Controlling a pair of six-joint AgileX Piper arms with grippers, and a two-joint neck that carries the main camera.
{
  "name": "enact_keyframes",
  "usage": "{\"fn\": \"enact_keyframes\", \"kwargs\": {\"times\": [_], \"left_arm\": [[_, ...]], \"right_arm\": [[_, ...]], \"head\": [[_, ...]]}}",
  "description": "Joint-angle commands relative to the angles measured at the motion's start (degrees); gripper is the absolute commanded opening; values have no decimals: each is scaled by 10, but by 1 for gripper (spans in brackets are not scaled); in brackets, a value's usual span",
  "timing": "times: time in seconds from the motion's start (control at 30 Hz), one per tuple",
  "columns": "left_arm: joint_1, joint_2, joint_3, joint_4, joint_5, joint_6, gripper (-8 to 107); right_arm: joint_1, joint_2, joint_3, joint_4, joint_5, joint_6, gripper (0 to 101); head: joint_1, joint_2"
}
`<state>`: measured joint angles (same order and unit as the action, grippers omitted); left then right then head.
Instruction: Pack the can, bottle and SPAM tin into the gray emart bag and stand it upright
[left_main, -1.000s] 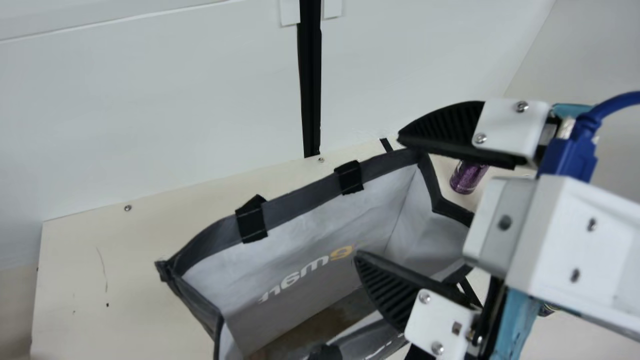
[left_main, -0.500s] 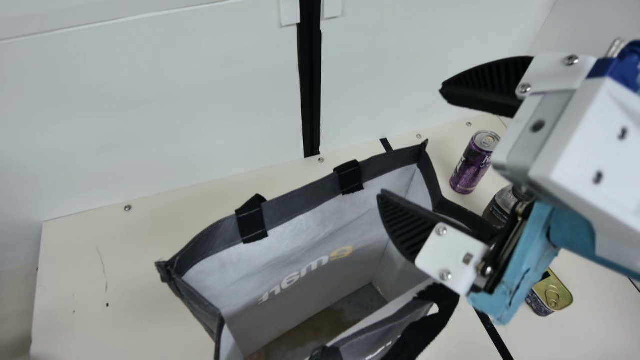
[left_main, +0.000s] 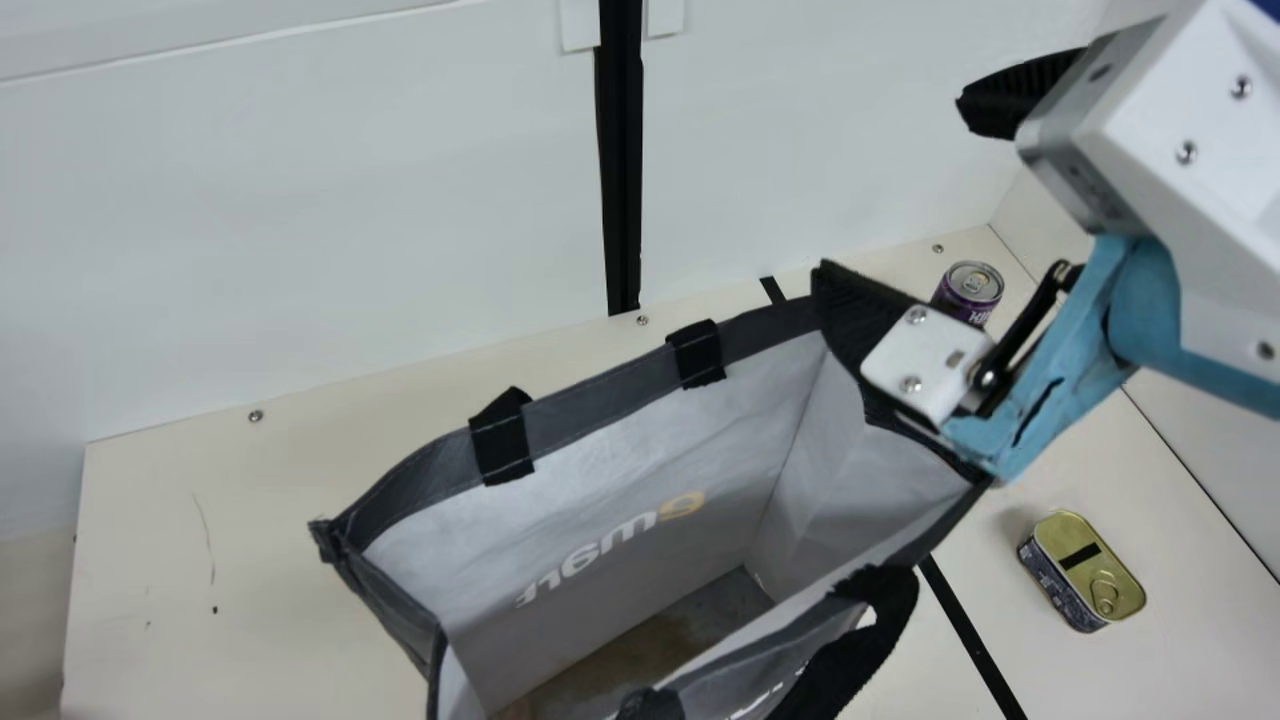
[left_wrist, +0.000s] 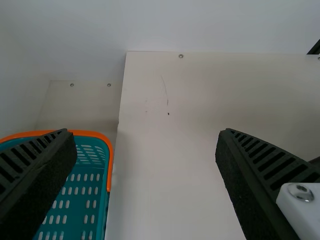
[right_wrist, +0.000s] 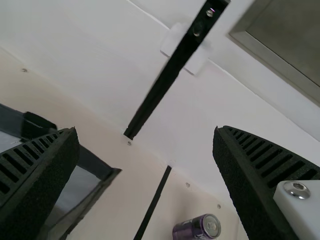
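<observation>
My right gripper (left_main: 890, 183) is open, with its fingertips over the far right part of the gray emart bag (left_main: 600, 395), and the can (left_main: 968, 290) stands upright on the worktop (left_main: 250, 520), near its far right corner, lower and to the right of these tips. My right arm is therefore the nearer one, I judge. The can's lower part is hidden behind my linkage in the main view, and the right wrist view cuts it off.

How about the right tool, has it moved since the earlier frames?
Yes, the right tool has moved up and right in the main view, farther from the black wall strip.
</observation>
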<state>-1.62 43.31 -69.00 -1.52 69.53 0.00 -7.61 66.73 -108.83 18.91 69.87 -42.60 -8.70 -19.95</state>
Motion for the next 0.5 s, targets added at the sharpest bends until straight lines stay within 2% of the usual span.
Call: {"fn": "enact_keyframes", "kwargs": {"times": [0.0, 0.2, 0.47], "left_arm": [[0, 0, 0, 0, 0, 0, 90], [0, 0, 0, 0, 0, 0, 90], [0, 0, 0, 0, 0, 0, 90]], "right_arm": [[-39, 5, -1, 12, 0, -6, 95], [-106, 24, -2, 35, 0, -17, 95], [-171, 42, 10, 38, 0, -20, 95]], "head": [[-13, 0], [-13, 0], [-13, 0]]}}
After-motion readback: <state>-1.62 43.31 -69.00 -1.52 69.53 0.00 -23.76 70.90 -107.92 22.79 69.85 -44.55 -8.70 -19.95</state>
